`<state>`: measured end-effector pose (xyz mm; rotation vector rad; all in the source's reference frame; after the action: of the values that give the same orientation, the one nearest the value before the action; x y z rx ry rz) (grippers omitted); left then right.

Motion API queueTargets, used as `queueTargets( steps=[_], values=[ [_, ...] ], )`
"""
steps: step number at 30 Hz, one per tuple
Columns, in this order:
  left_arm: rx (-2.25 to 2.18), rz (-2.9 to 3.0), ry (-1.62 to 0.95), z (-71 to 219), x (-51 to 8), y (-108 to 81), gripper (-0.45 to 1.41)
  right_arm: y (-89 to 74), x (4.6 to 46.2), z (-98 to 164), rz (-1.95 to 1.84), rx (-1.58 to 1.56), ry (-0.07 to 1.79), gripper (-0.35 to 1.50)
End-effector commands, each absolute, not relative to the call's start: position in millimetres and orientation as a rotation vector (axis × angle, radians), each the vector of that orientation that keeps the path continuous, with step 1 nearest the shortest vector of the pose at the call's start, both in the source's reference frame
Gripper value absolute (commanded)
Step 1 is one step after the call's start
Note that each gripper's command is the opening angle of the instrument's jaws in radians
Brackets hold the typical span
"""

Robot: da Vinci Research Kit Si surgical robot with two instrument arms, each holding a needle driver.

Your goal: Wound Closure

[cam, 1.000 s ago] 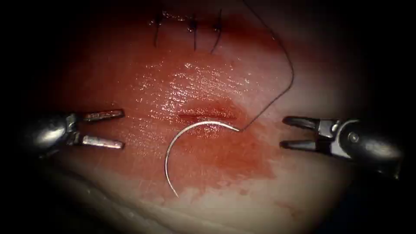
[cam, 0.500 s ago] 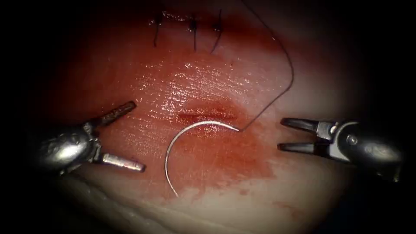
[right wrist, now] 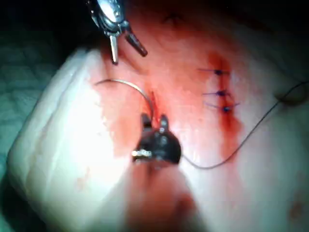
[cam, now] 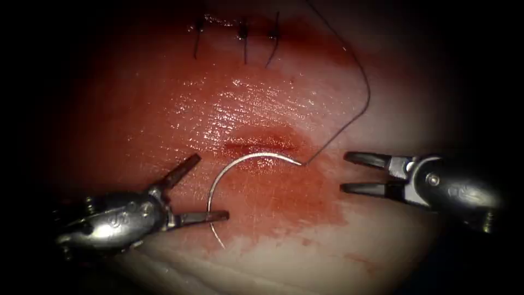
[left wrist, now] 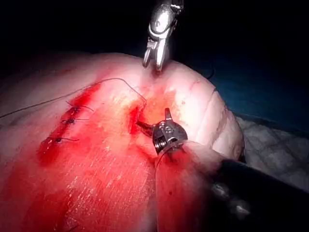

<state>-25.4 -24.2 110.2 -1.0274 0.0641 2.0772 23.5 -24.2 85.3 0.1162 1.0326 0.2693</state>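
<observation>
The curved needle [cam: 218, 180] lies flat on the tissue [cam: 382, 257], just below the short open cut [cam: 259, 145], and is not in the tissue. Its thread [cam: 365, 104] runs from the blunt end up and away to the right. My left tool [cam: 212, 186] is open at the needle's left side. Its lower jaw lies across the curve close to the point, and the needle is not gripped. My right tool [cam: 345, 172] is open to the right of the cut and holds nothing. In the right wrist view the right tool [right wrist: 154, 117] sits beside the needle [right wrist: 128, 84].
A closed cut with three dark stitches [cam: 240, 33] lies at the far edge of the tissue. Red fluid [cam: 284, 202] covers the tissue around the open cut. The stitches [right wrist: 219, 92] also appear in the right wrist view.
My left tool has moved right and down, opened wider, and reached the needle's curve. The right tool has drifted slightly left. The needle and thread have not moved.
</observation>
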Motion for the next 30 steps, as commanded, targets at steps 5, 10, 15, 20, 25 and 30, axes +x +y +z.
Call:
queueTargets(
  steps=[5, 10, 15, 20, 25, 30],
  values=[
    [-0.854, 2.088, 0.076, 112.2, -27.6, -26.1, 0.57, -24.7, 25.2, 85.5, 0.268, 0.107, 1.031, 0.24],
    [-0.792, 2.094, 0.091, 113.5, -27.3, -26.3, 0.74, -24.8, 25.3, 85.7, 0.267, 0.105, 1.031, 0.22],
    [-0.736, 2.102, 0.083, 115.0, -26.5, -26.5, 0.90, -24.9, 25.3, 85.6, 0.268, 0.104, 1.033, 0.22],
    [-0.726, 2.097, 0.061, 116.3, -26.9, -26.8, 0.85, -25.0, 25.3, 85.6, 0.269, 0.104, 1.033, 0.22],
    [-0.734, 2.105, 0.044, 117.3, -27.0, -27.0, 0.52, -25.1, 25.4, 85.6, 0.269, 0.104, 1.033, 0.21],
    [-0.739, 2.114, 0.040, 117.5, -26.6, -26.5, 0.20, -25.1, 25.5, 85.5, 0.270, 0.103, 1.033, 0.21]
  ],
)
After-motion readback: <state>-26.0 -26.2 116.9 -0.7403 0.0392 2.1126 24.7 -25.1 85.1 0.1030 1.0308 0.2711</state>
